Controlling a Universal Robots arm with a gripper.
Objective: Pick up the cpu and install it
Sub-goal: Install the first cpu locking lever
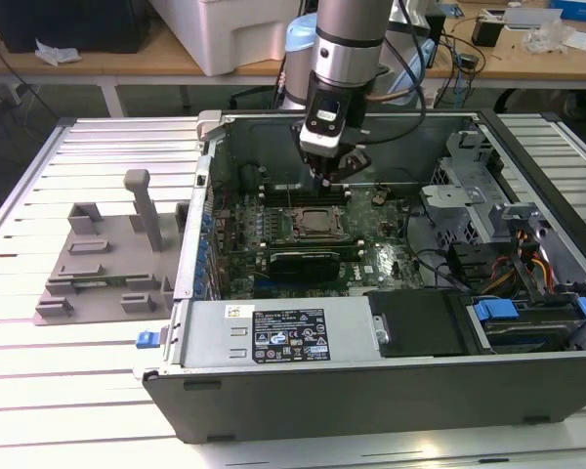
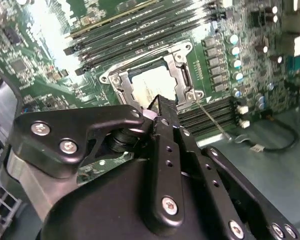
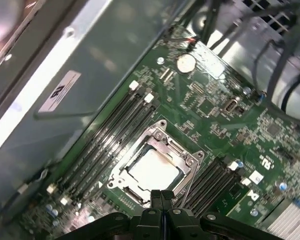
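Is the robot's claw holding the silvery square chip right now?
No, in the first wrist view the cpu lies flat in the socket frame, while the gripper is shut with nothing in it.

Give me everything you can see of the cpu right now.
The cpu is a flat square chip with a pale silvery metal top, bright under glare. It lies flat inside the socket's metal frame on the green motherboard, with memory slots on either side. The gripper hangs close over one edge, shut and not holding it; contact cannot be told.
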